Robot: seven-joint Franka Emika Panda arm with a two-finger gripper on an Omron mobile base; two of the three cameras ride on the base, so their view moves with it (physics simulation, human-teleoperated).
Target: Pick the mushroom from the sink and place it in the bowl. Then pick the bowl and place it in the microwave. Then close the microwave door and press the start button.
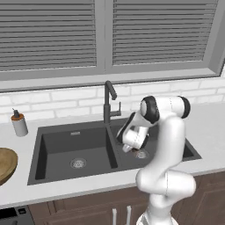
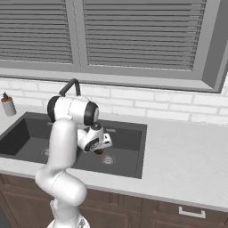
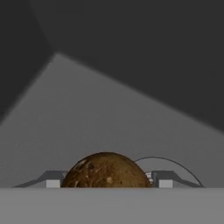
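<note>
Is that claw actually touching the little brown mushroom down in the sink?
Touching: in the hand view the mushroom sits wedged between the gripper fingertips, no gap either side.

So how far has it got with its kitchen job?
Nothing looks finished yet. In hand: the end effector is down in the dark grey double-basin sink, its fingers either side of the small brown rounded mushroom, beside a drain. Whether it is gripped is unclear. Left: drop it in the wide wooden bowl on the counter, then all the microwave steps.
</note>
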